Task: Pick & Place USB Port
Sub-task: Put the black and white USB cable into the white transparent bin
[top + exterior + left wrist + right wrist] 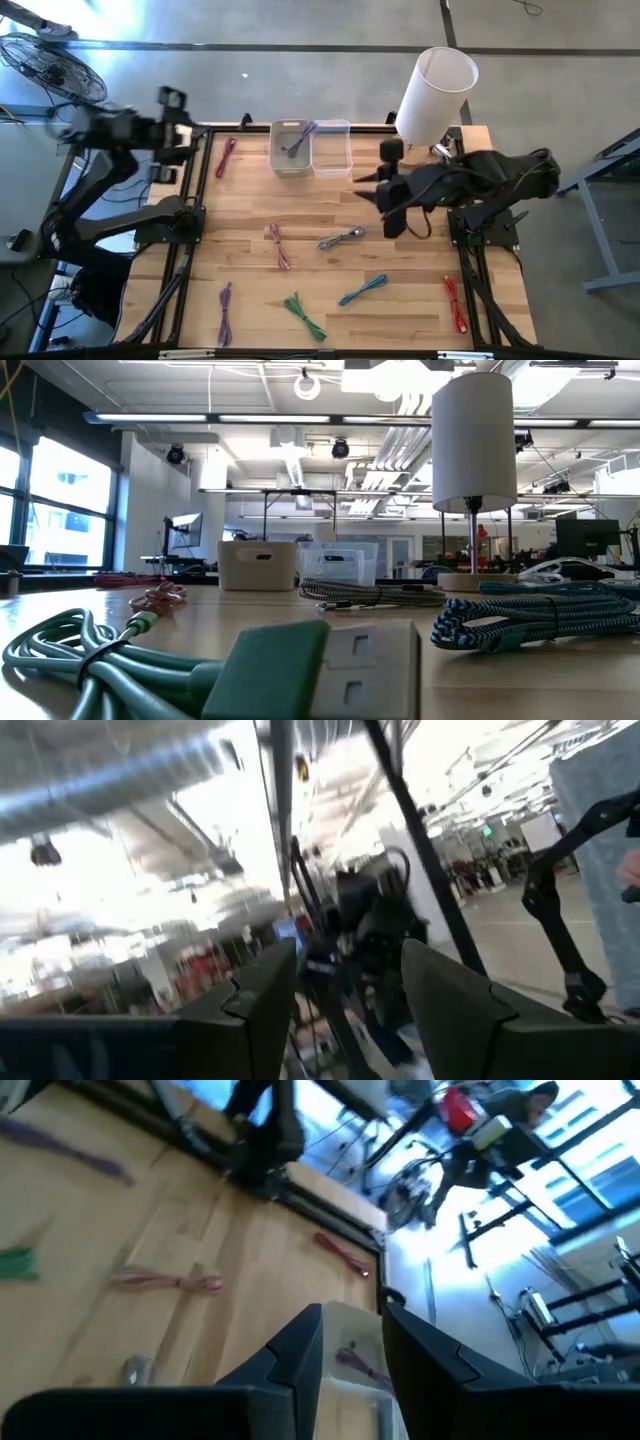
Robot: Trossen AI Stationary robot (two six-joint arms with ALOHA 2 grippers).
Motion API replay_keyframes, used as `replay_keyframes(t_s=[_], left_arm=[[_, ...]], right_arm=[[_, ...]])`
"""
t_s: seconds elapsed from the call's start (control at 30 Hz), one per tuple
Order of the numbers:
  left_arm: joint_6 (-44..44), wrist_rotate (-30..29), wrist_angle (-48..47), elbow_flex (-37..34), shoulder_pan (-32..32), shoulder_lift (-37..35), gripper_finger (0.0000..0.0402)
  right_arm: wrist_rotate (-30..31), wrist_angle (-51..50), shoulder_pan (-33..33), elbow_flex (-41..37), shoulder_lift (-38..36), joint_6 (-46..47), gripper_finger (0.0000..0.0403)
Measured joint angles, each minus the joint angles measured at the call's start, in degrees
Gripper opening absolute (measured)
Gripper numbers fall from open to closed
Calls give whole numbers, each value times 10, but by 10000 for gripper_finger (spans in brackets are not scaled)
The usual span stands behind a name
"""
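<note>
Risk: the empty, narrowly parted right gripper point(362, 186), at three o'clock, may snag the clear plastic bin's point(331, 148) rim approaching the grey braided cable point(342, 237); the left gripper point(345, 1010) moves parted at nine o'clock.

Wooden table point(400, 300) with cables point(362, 289), bins point(291, 148)

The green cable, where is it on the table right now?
In the high view the green cable lies near the table's front edge, between the purple cable and the blue cable.
</note>
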Motion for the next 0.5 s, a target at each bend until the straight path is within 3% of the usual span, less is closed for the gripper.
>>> replay_keyframes(t_s=[0.27,0.5], left_arm=[[0,22,-81,0,1,-48,179],[52,36,-174,0,1,-51,179]], right_arm=[[-87,-224,14,161,126,96,99],[-153,-291,4,150,190,117,99]])
